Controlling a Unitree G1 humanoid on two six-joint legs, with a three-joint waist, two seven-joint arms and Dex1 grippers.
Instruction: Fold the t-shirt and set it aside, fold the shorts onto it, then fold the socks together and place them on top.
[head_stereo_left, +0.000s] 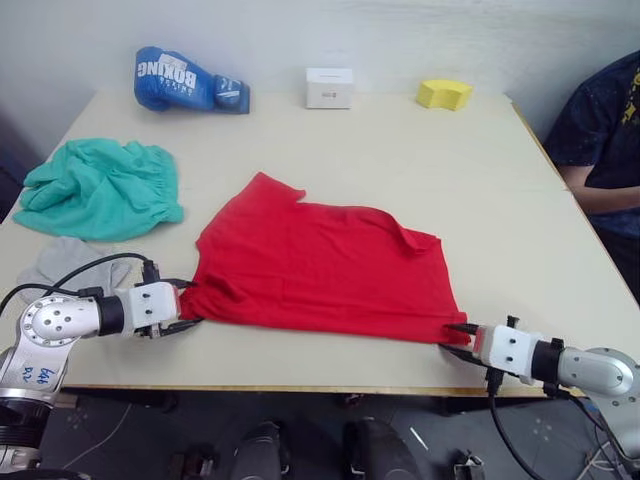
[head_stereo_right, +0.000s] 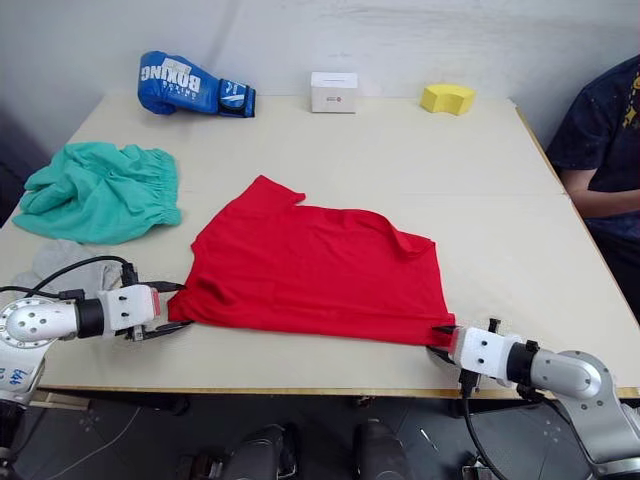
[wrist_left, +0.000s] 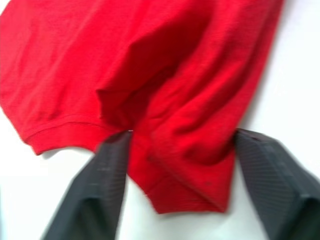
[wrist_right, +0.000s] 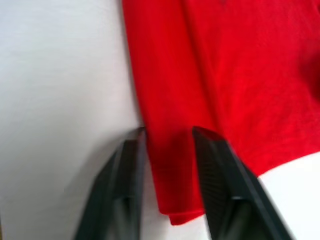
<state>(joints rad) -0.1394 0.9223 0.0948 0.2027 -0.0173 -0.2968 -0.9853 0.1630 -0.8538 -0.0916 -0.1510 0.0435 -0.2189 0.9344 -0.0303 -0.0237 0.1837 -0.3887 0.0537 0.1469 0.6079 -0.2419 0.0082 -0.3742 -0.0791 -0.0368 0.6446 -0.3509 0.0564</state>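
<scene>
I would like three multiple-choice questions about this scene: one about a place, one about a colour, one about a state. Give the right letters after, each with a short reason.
1. Where do the shorts lie?
A. on the robot's left of the t-shirt
B. on the t-shirt
C. beside the yellow block

2. What colour is the boxing glove?
A. red
B. blue
C. white

3. How are the left hand's fingers?
A. pressed shut with nothing between
B. apart around the t-shirt's corner
C. holding the socks

Answers: 1 A, the shorts sit apart at the table's left side. 2 B, it is blue with white lettering. 3 B, the left wrist view shows red fabric between spread fingers.
</scene>
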